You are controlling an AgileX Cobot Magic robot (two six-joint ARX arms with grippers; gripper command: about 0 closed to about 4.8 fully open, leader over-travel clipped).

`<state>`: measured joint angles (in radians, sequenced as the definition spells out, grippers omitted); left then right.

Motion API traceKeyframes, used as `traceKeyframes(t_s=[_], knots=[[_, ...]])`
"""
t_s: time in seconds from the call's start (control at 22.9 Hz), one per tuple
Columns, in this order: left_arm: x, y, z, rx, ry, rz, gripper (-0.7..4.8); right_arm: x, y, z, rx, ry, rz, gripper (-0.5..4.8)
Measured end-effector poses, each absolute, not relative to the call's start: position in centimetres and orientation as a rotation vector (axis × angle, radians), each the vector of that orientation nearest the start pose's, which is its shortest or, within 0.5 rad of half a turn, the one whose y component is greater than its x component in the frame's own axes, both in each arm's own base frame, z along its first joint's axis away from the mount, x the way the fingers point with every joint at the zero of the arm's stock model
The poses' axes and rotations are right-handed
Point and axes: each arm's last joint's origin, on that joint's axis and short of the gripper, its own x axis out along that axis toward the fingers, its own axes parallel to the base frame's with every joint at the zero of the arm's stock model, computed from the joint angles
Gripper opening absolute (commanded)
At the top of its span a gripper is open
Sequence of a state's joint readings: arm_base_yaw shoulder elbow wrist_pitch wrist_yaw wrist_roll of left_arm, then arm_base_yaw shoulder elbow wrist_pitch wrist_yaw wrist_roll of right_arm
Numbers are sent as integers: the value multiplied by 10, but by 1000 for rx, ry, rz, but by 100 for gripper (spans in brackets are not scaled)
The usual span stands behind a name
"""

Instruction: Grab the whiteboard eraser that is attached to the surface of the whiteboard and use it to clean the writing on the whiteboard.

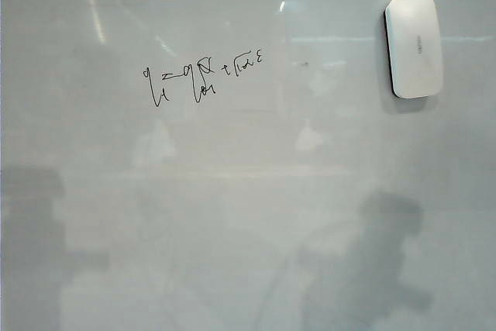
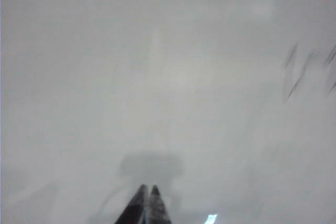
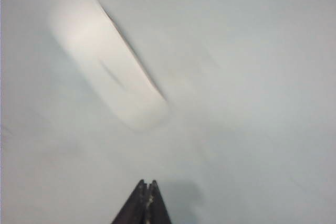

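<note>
The whiteboard (image 1: 248,215) fills the exterior view. The white whiteboard eraser (image 1: 415,46) sticks to it at the upper right. Black writing (image 1: 203,75) runs in one short line at the upper left of centre. Neither gripper shows in the exterior view; only their shadows fall on the lower board. In the right wrist view my right gripper (image 3: 147,184) is shut and empty, a short way from the whiteboard eraser (image 3: 107,59). In the left wrist view my left gripper (image 2: 148,188) is shut and empty over bare board, with blurred strokes of the writing (image 2: 307,69) off to one side.
A tiny dark speck (image 1: 304,64) lies on the board between the writing and the eraser. Reflections of lights streak the upper board.
</note>
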<state>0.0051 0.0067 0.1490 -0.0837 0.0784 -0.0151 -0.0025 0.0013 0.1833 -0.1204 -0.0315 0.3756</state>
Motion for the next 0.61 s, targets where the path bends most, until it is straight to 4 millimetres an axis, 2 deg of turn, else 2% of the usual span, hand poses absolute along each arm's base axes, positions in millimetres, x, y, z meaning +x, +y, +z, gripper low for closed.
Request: traceKeyframes(t_s=[0.04,0.13,0.22,0.31,0.35,0.44,0.48,0.57,0.61], knots=[[79,-3,227,-44,-128,-103,-3,74,3,237,395,-122,128,-2],[63,-3,260,-70,-192,-128,-3,61,6,261,380,-142,262,-2],[48,-4,280,-72,-148,-137,-3,45,8,285,352,-109,301,-3],[36,-4,296,-72,-129,-139,-3,37,8,299,289,-78,293,-3],[30,-4,308,-73,-129,-147,-3,33,8,310,201,-27,281,-3],[33,-6,318,-74,-37,-225,-3,35,7,328,62,42,261,-3],[40,-8,317,-73,58,-298,-3,37,7,340,-5,78,256,-3],[48,-11,311,-51,161,-396,-3,43,6,349,-52,111,228,-2],[54,-14,306,-22,225,-526,-3,52,5,354,-77,159,187,-2]])
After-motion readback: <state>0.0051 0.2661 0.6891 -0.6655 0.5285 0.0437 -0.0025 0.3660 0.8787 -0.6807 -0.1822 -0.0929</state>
